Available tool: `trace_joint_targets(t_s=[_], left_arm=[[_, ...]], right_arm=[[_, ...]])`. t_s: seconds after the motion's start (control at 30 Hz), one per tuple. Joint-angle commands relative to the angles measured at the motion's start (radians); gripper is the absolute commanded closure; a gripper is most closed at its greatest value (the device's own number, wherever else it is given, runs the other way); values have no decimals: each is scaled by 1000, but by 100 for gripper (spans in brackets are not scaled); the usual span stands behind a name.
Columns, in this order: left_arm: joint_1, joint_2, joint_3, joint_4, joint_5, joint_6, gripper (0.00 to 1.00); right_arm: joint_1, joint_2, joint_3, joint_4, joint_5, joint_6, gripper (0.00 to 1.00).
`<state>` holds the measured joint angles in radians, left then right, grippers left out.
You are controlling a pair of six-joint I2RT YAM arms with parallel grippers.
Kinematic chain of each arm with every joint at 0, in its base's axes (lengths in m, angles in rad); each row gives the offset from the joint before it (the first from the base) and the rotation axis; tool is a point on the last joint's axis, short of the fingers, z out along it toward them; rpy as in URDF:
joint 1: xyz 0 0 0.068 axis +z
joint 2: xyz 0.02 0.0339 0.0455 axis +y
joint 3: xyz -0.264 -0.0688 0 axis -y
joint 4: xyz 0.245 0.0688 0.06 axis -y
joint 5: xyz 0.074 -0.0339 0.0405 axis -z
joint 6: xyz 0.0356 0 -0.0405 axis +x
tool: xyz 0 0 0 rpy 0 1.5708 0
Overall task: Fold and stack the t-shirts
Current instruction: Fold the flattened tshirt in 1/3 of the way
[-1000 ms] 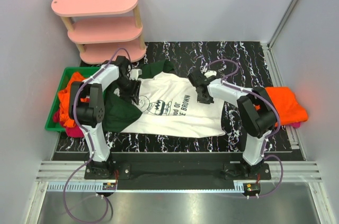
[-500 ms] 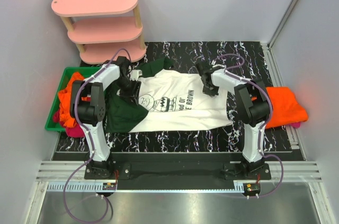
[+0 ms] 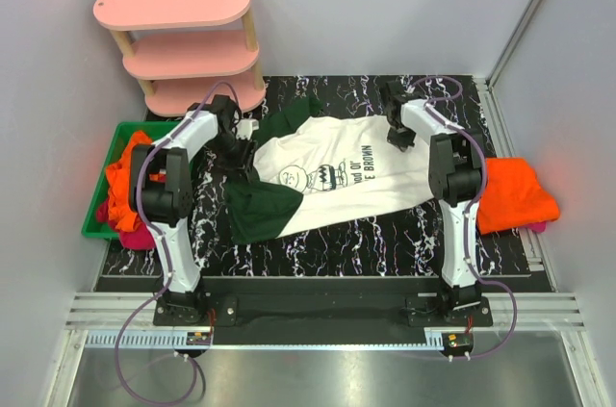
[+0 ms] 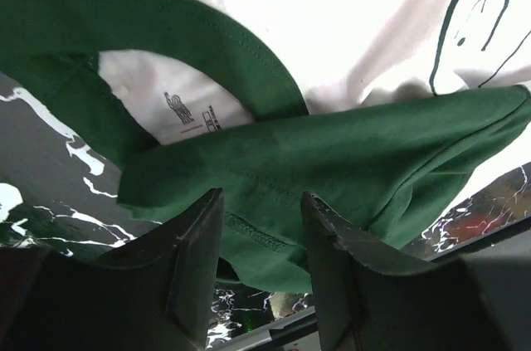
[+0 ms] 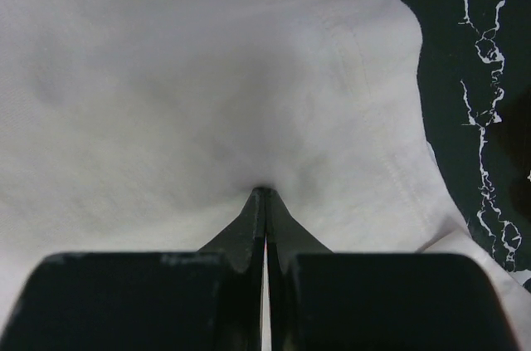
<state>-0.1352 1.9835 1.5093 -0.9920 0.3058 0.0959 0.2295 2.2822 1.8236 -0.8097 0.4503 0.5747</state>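
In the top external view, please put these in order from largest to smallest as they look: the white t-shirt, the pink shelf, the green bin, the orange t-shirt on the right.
1. white t-shirt
2. pink shelf, nearer the camera perhaps
3. green bin and orange t-shirt: look alike, both partly hidden, not ranked.
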Motion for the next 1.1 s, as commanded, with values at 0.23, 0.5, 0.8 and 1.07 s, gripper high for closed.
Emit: trace_joint_targets(t_s=[0.23, 0.5, 0.8, 1.07], left_arm=[[-35, -124, -3, -28, 88, 31, 53], [-135, -160, -106, -50, 84, 93, 54], [-170, -230, -156, -63, 136, 111, 56], [-204, -177, -195, -56, 55, 120, 57]], right_arm=[[70, -337, -193, 73, -59, -36, 63], [191, -516, -424, 75, -68, 22, 62], [252, -553, -549, 75, -58, 83, 66], [281, -512, -555, 83, -48, 90, 67]])
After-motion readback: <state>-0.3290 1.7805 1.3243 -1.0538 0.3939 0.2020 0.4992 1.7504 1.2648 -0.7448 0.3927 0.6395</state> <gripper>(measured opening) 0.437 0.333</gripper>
